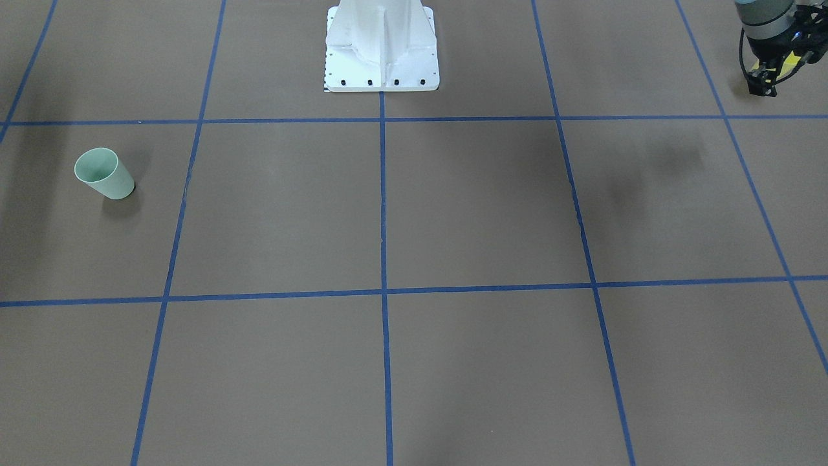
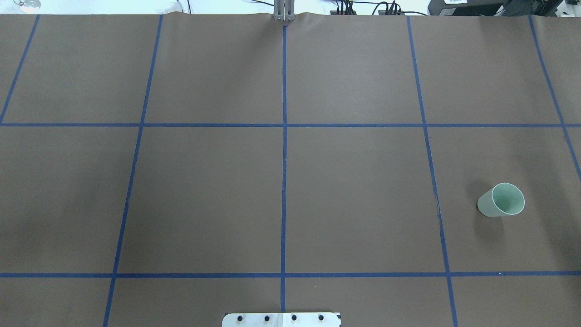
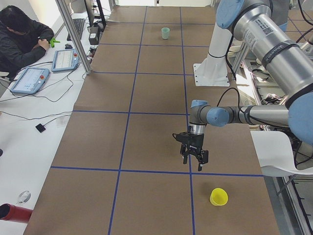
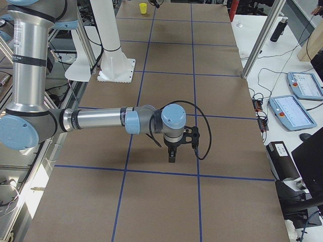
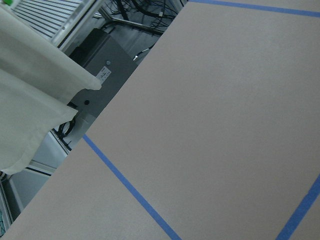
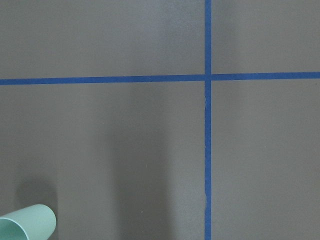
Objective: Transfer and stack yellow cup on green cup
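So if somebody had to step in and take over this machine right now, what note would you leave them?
The left tool looks open and empty, hovering over the table close to the yellow cup.
The right tool holds neither cup; open or shut cannot be told.
The yellow cup sits on the table at the robot's left end. The green cup stands upright far to its right, with nothing in it.
Done: nothing yet.
Left: grasp the yellow cup, carry it across (probably handing it between arms), and set it into the green cup.
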`<move>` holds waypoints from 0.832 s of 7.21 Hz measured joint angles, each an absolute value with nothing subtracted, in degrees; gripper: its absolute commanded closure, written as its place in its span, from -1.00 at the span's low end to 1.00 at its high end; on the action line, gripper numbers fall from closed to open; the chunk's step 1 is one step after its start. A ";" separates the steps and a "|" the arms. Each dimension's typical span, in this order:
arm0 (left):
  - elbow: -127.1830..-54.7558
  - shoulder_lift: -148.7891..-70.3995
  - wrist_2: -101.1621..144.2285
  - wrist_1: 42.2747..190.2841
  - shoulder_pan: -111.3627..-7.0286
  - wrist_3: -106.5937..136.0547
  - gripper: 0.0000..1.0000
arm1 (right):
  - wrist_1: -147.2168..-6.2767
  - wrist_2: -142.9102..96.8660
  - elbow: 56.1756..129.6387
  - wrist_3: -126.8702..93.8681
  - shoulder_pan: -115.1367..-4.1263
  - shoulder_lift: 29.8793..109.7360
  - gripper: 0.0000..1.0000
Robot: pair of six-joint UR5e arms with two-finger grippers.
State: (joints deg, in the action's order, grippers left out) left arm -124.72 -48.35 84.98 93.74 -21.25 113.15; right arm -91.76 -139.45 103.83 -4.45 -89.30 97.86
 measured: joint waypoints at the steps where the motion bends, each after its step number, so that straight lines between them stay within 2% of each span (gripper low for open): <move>1: -124.87 -49.33 84.79 87.37 -15.77 122.59 -1.00 | -91.76 -139.36 103.65 -4.37 -89.30 97.86 -1.00; 3: -124.99 -52.91 86.08 74.57 -11.60 134.46 -1.00 | -91.76 -139.26 103.43 -4.32 -89.30 97.82 -1.00; 6: -123.73 -53.79 87.10 67.86 -10.95 143.10 -1.00 | -91.76 -139.22 103.27 -4.31 -89.30 97.62 -1.00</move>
